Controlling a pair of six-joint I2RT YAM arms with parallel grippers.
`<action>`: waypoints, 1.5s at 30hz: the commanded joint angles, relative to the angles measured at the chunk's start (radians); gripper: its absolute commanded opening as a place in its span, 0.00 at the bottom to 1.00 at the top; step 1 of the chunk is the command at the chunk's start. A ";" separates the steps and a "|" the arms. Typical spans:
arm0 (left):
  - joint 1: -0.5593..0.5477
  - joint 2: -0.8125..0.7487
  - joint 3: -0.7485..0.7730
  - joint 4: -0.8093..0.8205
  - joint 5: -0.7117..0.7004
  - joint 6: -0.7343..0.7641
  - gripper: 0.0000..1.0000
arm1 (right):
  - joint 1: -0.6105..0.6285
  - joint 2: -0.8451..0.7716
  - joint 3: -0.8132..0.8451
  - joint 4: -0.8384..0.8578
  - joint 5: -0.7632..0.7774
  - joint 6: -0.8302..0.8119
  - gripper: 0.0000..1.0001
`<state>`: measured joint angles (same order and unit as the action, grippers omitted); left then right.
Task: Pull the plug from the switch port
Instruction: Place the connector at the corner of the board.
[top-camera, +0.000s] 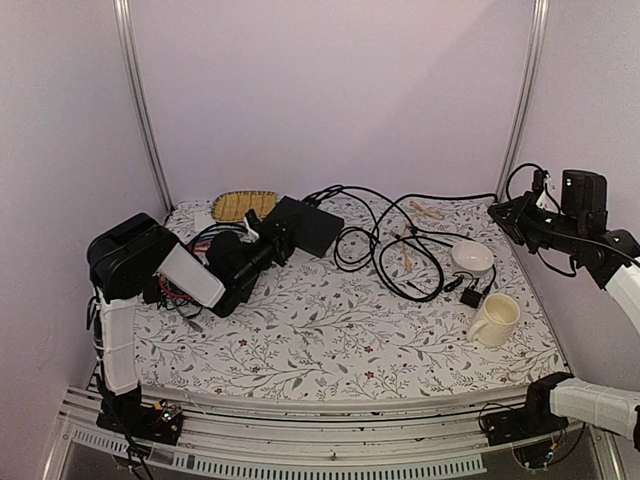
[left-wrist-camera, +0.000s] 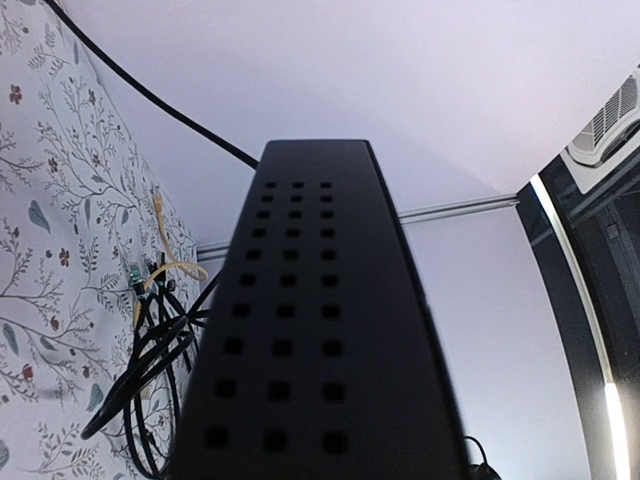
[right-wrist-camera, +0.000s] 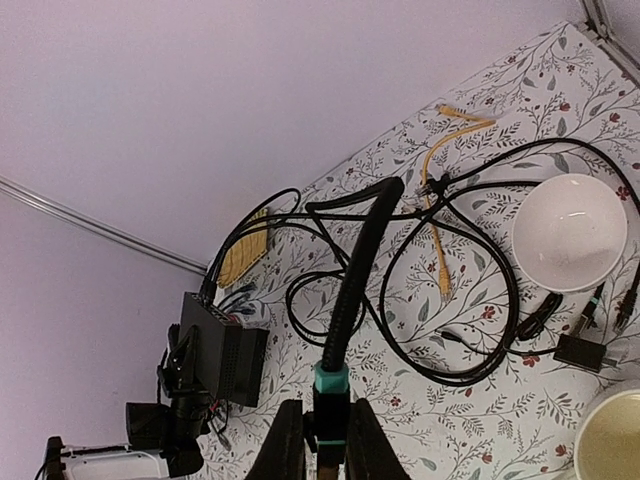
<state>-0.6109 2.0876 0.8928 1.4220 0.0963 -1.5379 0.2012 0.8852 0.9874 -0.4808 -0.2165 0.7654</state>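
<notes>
The switch (top-camera: 306, 226) is a flat black box at the back left, tilted up off the cloth. My left gripper (top-camera: 271, 241) is shut on its near edge. In the left wrist view the switch (left-wrist-camera: 310, 330) fills the frame with rows of vent holes and hides my fingers. My right gripper (top-camera: 498, 212) is raised at the far right, well away from the switch. In the right wrist view it (right-wrist-camera: 327, 418) is shut on a black plug with a teal boot (right-wrist-camera: 331, 392). A braided black cable (right-wrist-camera: 362, 250) runs up from the plug. The switch (right-wrist-camera: 215, 345) shows there at the lower left, held up on edge.
Loops of black cable (top-camera: 400, 262) and a yellow cable (top-camera: 408, 248) lie mid-table. A white bowl (top-camera: 472, 257), a small black adapter (top-camera: 470, 296) and a cream mug (top-camera: 495, 320) sit at the right. A yellow woven dish (top-camera: 243, 205) lies at the back left.
</notes>
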 joint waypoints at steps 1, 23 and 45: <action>0.020 -0.037 0.045 0.123 -0.009 0.016 0.00 | -0.049 0.026 -0.075 0.053 0.032 -0.006 0.07; -0.060 0.103 0.103 0.184 0.223 -0.035 0.00 | -0.112 0.558 -0.029 0.369 -0.066 0.056 0.40; -0.071 0.137 0.156 0.156 0.232 -0.042 0.00 | -0.112 0.223 -0.133 0.214 0.063 -0.028 0.50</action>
<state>-0.6697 2.2280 1.0008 1.4780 0.3073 -1.5810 0.0910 1.1507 0.8684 -0.2451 -0.1795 0.7589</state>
